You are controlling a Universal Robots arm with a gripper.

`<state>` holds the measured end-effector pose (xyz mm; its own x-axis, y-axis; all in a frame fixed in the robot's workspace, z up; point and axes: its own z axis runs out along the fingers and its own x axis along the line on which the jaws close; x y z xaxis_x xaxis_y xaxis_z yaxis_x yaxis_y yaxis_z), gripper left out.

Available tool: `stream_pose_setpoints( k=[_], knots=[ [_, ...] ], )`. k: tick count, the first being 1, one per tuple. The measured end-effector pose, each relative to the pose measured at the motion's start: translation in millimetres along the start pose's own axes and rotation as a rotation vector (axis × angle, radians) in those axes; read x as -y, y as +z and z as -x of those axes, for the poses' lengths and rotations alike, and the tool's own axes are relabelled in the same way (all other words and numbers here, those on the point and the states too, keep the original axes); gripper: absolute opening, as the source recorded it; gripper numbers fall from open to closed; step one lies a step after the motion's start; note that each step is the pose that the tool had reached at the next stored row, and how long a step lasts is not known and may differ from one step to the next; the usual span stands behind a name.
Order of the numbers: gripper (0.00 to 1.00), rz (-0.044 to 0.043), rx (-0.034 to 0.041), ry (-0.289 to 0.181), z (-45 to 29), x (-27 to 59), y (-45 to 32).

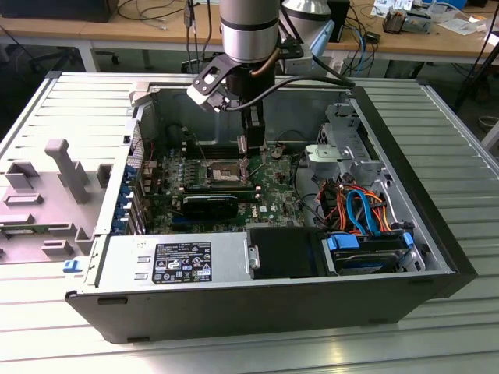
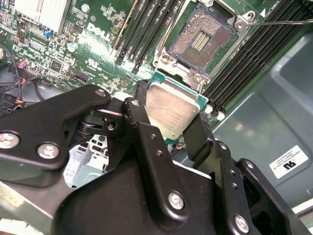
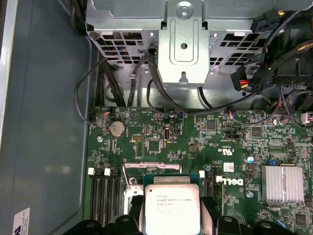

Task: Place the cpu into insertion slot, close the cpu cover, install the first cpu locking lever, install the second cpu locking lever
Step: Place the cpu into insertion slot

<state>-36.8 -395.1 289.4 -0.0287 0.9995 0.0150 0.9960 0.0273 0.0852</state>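
The tool (image 2: 168, 117) is pressed together on the cpu (image 2: 171, 105), which is pinched by two opposite edges between the black fingers (image 2: 142, 132). This grip is judged to have been chosen so that the metal top and the underside are left untouched and the chip is kept level. The cpu is held above the green motherboard (image 2: 93, 54), just beside the insertion slot (image 2: 204, 38), whose contact field lies bare; the chip is not yet seated. The board is mounted in an opened computer case (image 1: 234, 304) laid on its side in the middle of the ribbed metal worktop (image 1: 460, 101). A grey plastic fixture (image 1: 66, 167) is set near the worktop's edge at the exterior view's left. Wooden desks (image 1: 117, 31) strewn with cables are seen beyond the far edge.
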Motion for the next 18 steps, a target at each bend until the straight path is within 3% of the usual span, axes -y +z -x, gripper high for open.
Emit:
stream_pose_setpoints(
  k=[2, 4, 8, 10, 18],
  knots=[
    [0.54, 0.0000, -0.0001, 0.000, 0.0, 0.0, 0.3],
    [0.54, 0.0000, -0.0001, 0.000, 0.2, 1.4, 15.9],
    [0.54, 0.0000, -0.0001, 0.000, 0.2, 1.4, 16.5],
    [0.54, 0.0000, 0.0000, 0.000, 0.4, 2.5, 28.9],
    [0.54, 0.0000, -0.0001, 0.000, 0.5, 2.7, 31.2]
  ],
)
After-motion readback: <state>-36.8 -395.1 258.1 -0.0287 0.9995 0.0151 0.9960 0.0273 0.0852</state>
